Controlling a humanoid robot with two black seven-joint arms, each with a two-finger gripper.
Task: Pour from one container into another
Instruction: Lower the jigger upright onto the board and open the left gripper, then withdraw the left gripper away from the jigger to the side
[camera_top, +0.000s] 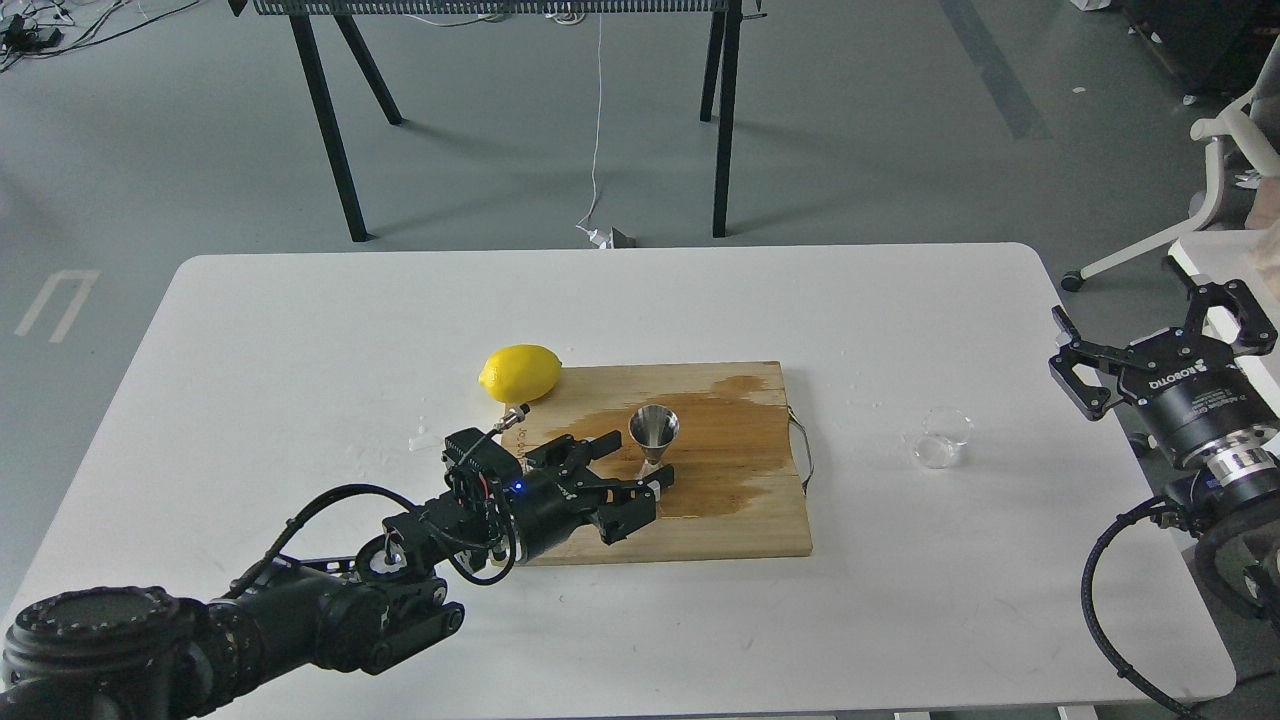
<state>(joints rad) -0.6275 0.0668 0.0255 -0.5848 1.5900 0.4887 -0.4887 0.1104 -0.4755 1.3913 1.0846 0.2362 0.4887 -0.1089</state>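
Note:
The small clear cup (943, 436) stands upright on the white table (300, 330), right of the board. The shiny steel jigger (653, 436) stands upright on the wet wooden cutting board (740, 520). My left gripper (640, 462) lies low over the board just left of the jigger's base, open, with the base still just between its fingertips. At the table's right edge my right gripper (1160, 335) is held open and empty, well right of the cup.
A yellow lemon (520, 372) rests at the board's far left corner. A dark wet stain covers much of the board. A metal handle (803, 450) sticks out on the board's right side. Small water drops (425, 437) lie left of the board.

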